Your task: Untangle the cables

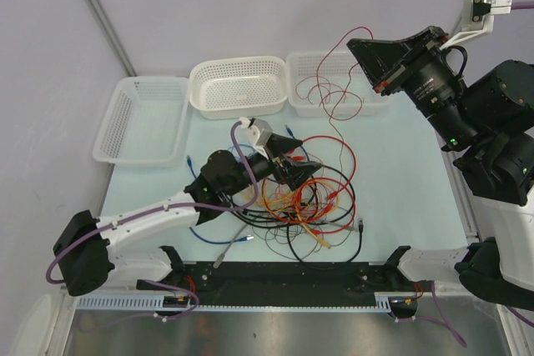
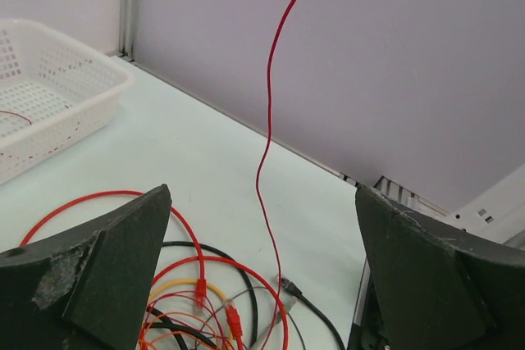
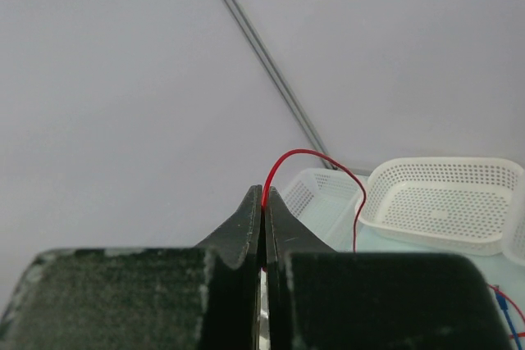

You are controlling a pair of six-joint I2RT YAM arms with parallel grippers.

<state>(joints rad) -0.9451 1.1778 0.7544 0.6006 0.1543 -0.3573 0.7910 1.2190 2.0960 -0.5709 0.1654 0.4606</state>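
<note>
So, the right gripper, upper right in the top view, is pinched fully closed on one thin red cable that hangs down toward the pile. The other cables sit in a tangled heap around the middle of the table. The left gripper hovers over that heap, jaws spread wide, holding nothing. Three white baskets line the top edge.

Pale grey walls behind light-green table.
</note>
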